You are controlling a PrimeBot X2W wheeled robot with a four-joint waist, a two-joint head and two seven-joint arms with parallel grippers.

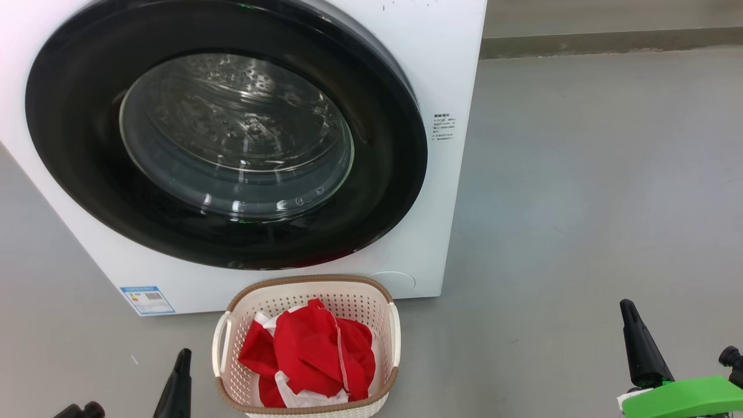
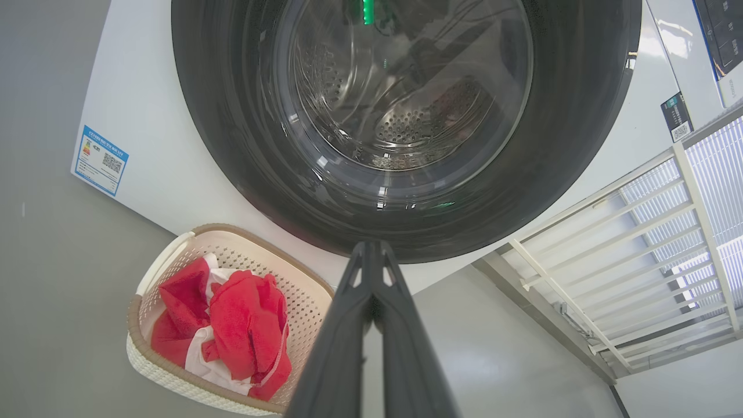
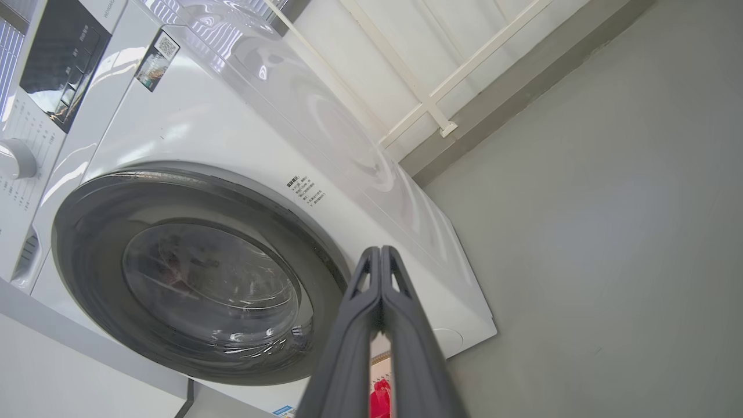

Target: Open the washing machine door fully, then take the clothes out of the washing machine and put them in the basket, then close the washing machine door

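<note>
Both arms sit low and clear. The left gripper (image 2: 371, 251) has its fingers pressed together on nothing, and the right gripper (image 3: 380, 253) is pinched tight and empty too. Just ahead, the basket (image 1: 307, 282) stands on the floor close against the front bottom edge of the washing machine (image 1: 444, 232), with the clothes (image 1: 313, 348) heaped inside. Beyond it, the washing machine door (image 1: 232, 133) looks seated. Latched? Hard to say from here. The best finish, I'd judge, is a firm push on the black rim, not the glass.
</note>
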